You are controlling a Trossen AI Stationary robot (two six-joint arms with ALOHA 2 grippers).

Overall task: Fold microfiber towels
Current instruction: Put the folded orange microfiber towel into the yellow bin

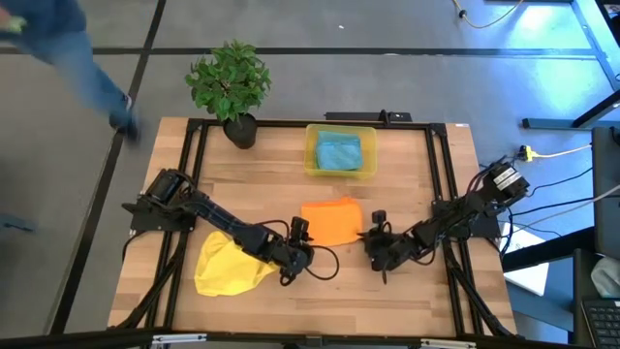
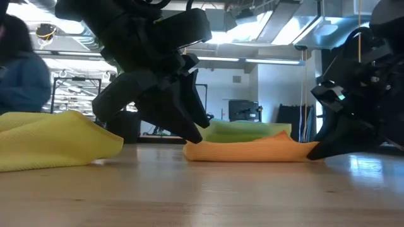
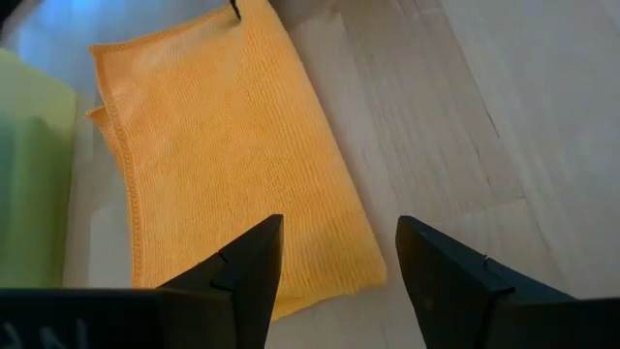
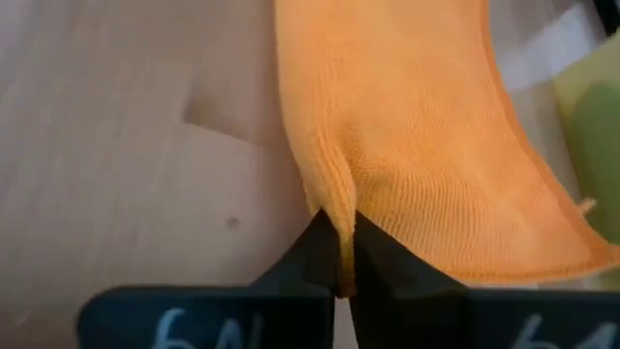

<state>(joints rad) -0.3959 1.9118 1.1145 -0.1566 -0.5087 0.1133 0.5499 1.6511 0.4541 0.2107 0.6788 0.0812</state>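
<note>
A folded orange towel (image 1: 331, 221) lies flat at the table's middle. My right gripper (image 4: 339, 242) is shut on its near right corner. My left gripper (image 3: 334, 281) is open at the towel's near left corner (image 3: 349, 271), one finger on either side of it; I cannot tell whether they touch it. A crumpled yellow towel (image 1: 228, 264) lies on the table under my left arm. A teal-blue towel (image 1: 338, 152) lies in the yellow bin (image 1: 312, 160) at the far middle. My right gripper pinches the orange towel's near right corner (image 4: 334, 208) between its two fingers. One layer or several, I cannot tell. The fingers come slanting down from the table's right (image 2: 314, 151). The cloth rises in a small ridge at the pinch, and the rest of the towel lies flat on the table.
A potted plant (image 1: 231, 82) stands at the far left corner. A black frame (image 1: 441, 194) runs along the table's edges. Bare wood lies on the near side of the orange towel and between it and the bin. A person passes beyond the table's far left.
</note>
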